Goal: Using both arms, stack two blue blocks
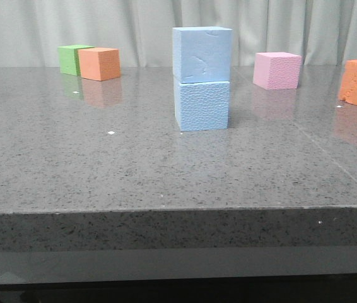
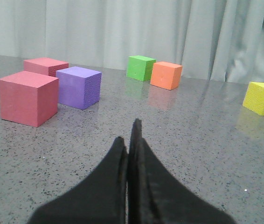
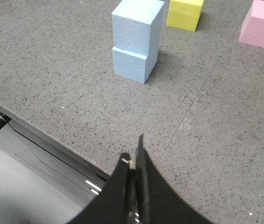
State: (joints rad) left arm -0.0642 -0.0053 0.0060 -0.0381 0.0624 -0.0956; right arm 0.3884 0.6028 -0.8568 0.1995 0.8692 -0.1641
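One sky-blue foam cube (image 1: 201, 54) sits atop the other textured blue cube (image 1: 202, 105) mid-table (slightly offset). My left gripper (image 2: 131, 140) and right gripper (image 3: 134, 156) are pinched closed, empty; I'd keep both well clear.

Two sky-blue foam cubes, stacked upright at upper centre of the front view: smooth-faced upper block (image 1: 202, 54) resting on pebbled lower block (image 1: 202, 105), slightly offset.

A grey speckled stone counter (image 1: 103, 164), glossy enough to mirror what stands on it, with a thick near edge and a thin seam running far to near on its right, fronts a pale pleated curtain (image 1: 134, 31).
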